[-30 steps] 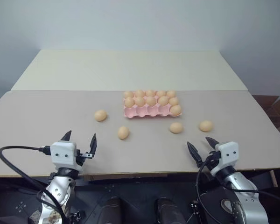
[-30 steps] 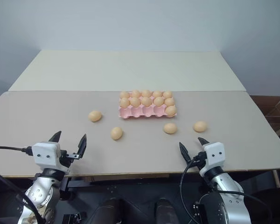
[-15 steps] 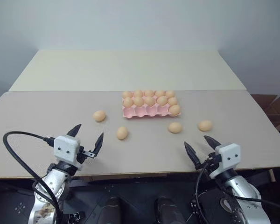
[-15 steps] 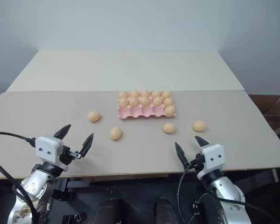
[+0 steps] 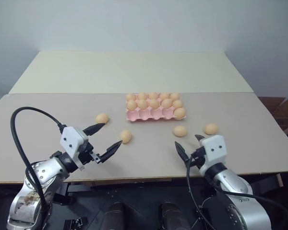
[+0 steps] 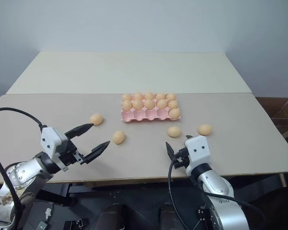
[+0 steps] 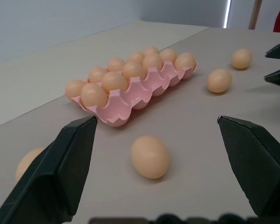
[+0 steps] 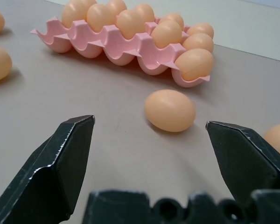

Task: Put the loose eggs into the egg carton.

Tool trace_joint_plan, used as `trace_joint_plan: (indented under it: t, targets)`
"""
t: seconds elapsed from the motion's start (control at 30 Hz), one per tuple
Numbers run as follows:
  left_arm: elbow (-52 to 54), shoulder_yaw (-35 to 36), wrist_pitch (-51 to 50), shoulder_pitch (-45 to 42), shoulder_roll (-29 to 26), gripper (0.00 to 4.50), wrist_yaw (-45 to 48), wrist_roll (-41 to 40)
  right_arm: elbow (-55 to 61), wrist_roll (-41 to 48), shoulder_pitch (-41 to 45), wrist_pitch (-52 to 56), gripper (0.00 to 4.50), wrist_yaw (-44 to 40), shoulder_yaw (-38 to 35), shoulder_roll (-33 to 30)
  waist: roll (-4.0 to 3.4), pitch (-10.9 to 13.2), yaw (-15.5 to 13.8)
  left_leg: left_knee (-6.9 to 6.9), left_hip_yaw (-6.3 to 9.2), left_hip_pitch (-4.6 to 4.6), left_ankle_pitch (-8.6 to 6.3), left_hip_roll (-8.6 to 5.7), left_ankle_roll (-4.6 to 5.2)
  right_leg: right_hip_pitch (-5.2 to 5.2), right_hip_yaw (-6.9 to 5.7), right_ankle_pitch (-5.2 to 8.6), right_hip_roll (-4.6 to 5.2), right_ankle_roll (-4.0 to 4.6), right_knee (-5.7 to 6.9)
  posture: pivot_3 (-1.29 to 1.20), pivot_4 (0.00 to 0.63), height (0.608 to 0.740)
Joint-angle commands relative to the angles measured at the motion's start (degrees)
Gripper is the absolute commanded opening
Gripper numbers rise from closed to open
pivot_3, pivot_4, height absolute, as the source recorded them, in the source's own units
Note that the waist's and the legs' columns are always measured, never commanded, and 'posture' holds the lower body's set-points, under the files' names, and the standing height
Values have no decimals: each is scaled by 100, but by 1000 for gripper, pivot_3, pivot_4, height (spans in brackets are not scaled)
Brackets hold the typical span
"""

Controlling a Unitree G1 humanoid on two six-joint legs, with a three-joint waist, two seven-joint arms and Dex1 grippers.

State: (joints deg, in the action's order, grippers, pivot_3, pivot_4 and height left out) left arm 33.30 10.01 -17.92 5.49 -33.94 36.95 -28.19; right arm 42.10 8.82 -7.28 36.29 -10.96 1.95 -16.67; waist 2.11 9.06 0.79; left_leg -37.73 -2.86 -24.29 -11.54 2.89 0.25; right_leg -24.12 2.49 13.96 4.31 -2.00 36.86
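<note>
Four eggs [image 5: 126, 136] loose on counter [image 5: 48, 124] before carton [image 5: 153, 114]. Left gripper [image 5: 104, 138] jaws spread, empty; right gripper [image 5: 188, 144] same.

egg carton [image 5: 155, 112] at counter [image 5: 48, 120] centre, 12 o'clock. Four loose eggs around its near side: one [image 5: 102, 118] at 10, one [image 5: 126, 136] at 11, one [image 5: 180, 131] at 1, one [image 5: 210, 129] at 2, all apart.

Beige table [image 5: 48, 124], pink egg carton [image 5: 151, 115], four loose eggs [image 5: 126, 136]
</note>
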Motion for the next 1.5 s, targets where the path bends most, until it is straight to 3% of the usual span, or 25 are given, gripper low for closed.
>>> trace_joint_plan:
  t: [0.03, 0.43, 1.13, 1.33, 1.5]
  targets:
    - [189, -127, -28, -97, -56, 4474, 108, -43, 246, -22, 273, 386, 4500, 39, -10, -88, 0, 0, 0, 0, 0, 0, 0, -1, 0, 0, 0, 0, 0, 0, 0, 0, 150, 740]
    - [133, -468, 93, -263, 0, 4474, 153, 173, -1009, -491, 1121, -1, 4500, -465, 395, -717, 0, 0, 4, -1, 0, -1, 0, -3, 1, 2, 2, -7, -2, -14, -2, 0, 150, 740]
    - [75, -535, 146, -323, 81, 4474, 171, 243, -2850, -1092, 2310, -412, 4500, -500, 570, -536, 0, 0, 4, 0, 1, -3, 0, -3, 1, 3, 4, -19, -6, -36, -1, 0, 150, 740]
    - [59, -564, 137, -384, 111, 4500, 144, 279, -2826, -1084, 2355, -403, 2650, -506, 488, -520, 0, 0, 3, 0, 1, -4, 0, -4, 1, 2, 4, -19, -6, -36, -1, 0, 150, 740]
    - [54, -563, 162, -381, 146, 4500, 116, 327, -2482, -979, 2387, -263, 2600, -546, 389, -490, 0, 0, 4, 0, 1, -3, 0, -4, 1, 2, 4, -19, -7, -37, -1, 0, 150, 740]
